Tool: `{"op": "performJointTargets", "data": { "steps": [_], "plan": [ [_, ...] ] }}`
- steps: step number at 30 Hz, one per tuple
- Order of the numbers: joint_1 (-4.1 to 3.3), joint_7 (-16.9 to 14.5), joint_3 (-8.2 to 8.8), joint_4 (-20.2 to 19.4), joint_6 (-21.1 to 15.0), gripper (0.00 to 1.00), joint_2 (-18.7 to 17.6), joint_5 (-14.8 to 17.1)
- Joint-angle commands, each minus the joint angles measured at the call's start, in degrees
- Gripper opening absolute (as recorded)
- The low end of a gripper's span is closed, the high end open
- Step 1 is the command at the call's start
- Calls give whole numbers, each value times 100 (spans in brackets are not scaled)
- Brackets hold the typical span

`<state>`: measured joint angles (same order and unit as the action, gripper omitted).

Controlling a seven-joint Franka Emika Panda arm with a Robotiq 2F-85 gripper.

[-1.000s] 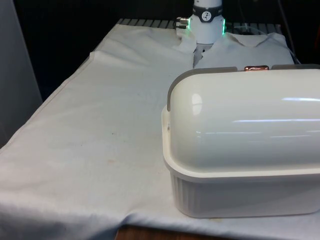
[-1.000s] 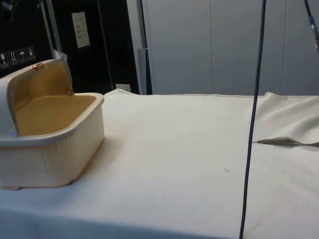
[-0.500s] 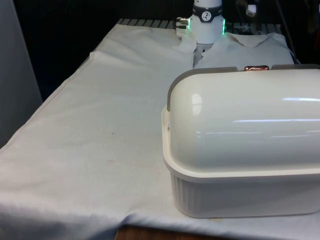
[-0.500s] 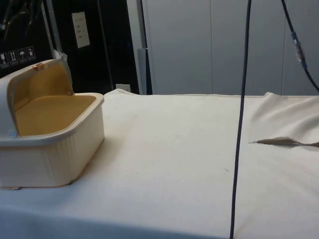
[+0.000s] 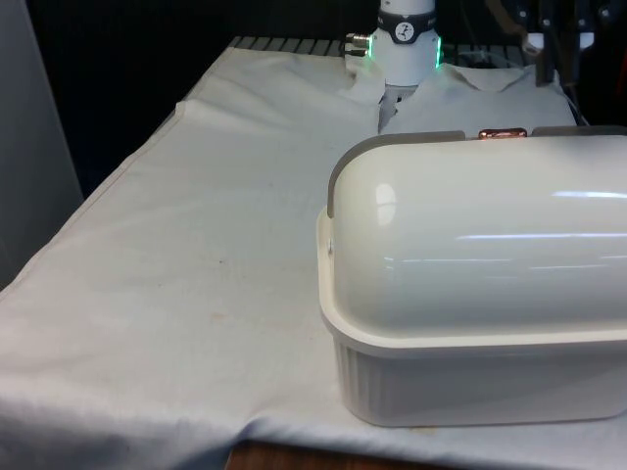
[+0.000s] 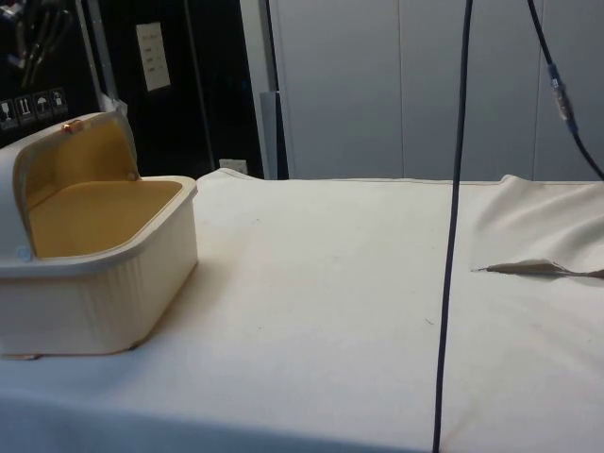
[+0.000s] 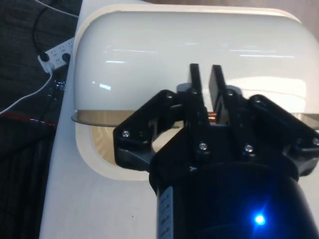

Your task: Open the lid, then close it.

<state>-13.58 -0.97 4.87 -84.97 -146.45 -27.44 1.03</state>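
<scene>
White cloth (image 5: 196, 245) over the table; dark cable (image 6: 451, 236) hanging; power strip (image 7: 56, 53) on the floor.

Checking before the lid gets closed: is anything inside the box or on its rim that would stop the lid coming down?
Nothing visible: the box looks empty inside, its rim bare. The gripper hangs above the lid's copper handle.
</scene>
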Motion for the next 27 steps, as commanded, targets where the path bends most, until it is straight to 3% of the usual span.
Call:
{"op": "performJointTargets", "data": {
  "steps": [1,4,9,15,16,18,27],
  "plan": [
    [-11,17,17,29,-11,14,-29,-23],
    [-11,23,11,-11,-74,0,-69,-11],
    [-29,29,17,-57,-120,0,-126,-23],
    [-34,23,6,-315,-464,0,-149,-6],
    [-17,6,0,-235,-344,0,-172,0],
    [-34,23,6,-430,-544,0,-126,-6],
    [-29,0,-11,-676,-653,0,-74,6]
  ]
}}
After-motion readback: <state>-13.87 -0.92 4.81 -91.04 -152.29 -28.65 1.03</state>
